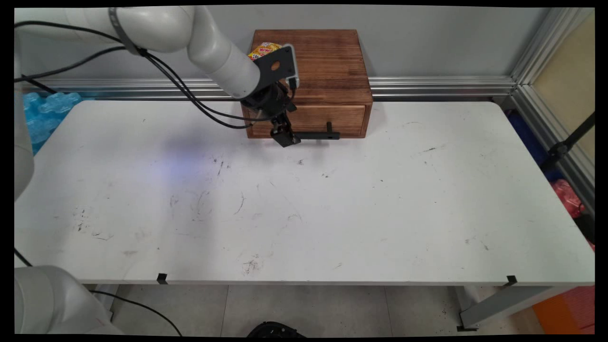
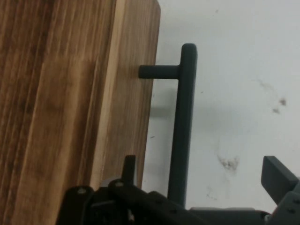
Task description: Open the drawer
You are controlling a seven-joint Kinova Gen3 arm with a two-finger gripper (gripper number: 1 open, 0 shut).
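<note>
Near edge of the white table [image 1: 304,237] was bare apart from scuffs and dark marks, w/ two small black clips [image 1: 162,278] on its front lip. Below it, tiled floor [image 1: 304,308] and a slanted table leg [image 1: 503,304] at the right.

Further back, center-left, the end effector [image 1: 285,137] hung low over the table, right at the left end of the black bar handle [image 1: 316,135] of a drawer [image 1: 308,121]. In the hand view the handle [image 2: 184,126] ran lengthwise up the picture, its lower end passing in btwn the black linkage; one finger [image 2: 279,176] stood off to the right of the bar, another [image 2: 129,168] sat on the wood side. So the fingers were apart, straddling the bar, not clamped on it. Whether either finger touched the bar: can't tell. The handle's post [image 2: 157,71] met the drawer front [image 2: 136,93], which looked flush w/ the box.

The drawer belonged to a dark wooden box [image 1: 327,61] standing at the table's far edge, against the wall rail. On the box top, mostly hidden behind the arm's wrist, lay a yellow packet [image 1: 264,49] w/ red print.

Far left, past the table, blue bubble-like plastic [image 1: 47,109]. Far right, beyond the metal frame [image 1: 546,71], something red [image 1: 567,197] on the floor.
</note>
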